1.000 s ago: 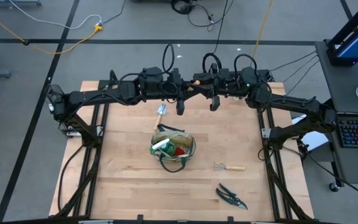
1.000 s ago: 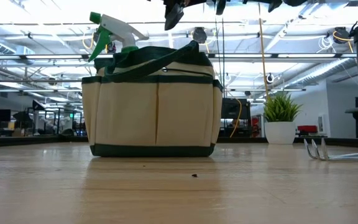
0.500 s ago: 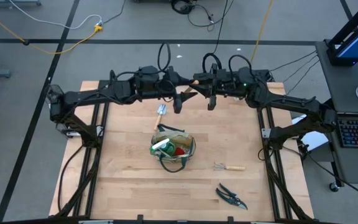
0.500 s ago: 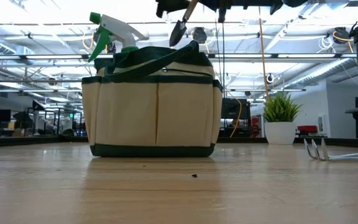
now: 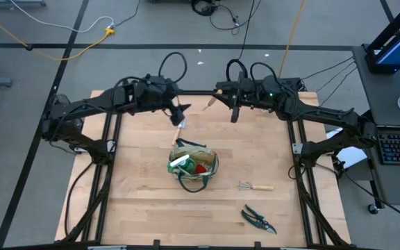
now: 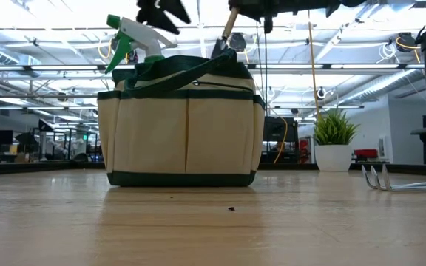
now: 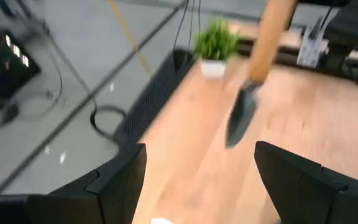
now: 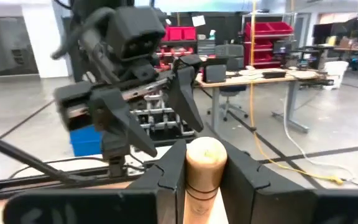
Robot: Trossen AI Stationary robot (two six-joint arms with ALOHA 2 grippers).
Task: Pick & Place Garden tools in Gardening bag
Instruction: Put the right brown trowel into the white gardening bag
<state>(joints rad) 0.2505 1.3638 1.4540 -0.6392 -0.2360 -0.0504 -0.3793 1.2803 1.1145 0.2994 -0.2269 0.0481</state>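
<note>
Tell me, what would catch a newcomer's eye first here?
Probably the khaki gardening bag mid-table, with a green-and-white spray bottle poking out of it. Above the table's far side, the right gripper pinches a wooden-handled trowel by its handle, the blade hanging down, while the left gripper stands open beside it. A small rake and pruning shears lie nearer.

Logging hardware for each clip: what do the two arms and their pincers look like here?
Both arms are matte black and slim, jointed in segments, with black cables looping above their wrists. The left pincer has two broad, flat, dark fingers with angular edges. The right pincer has the same blocky black fingers. No markings are readable.
</note>
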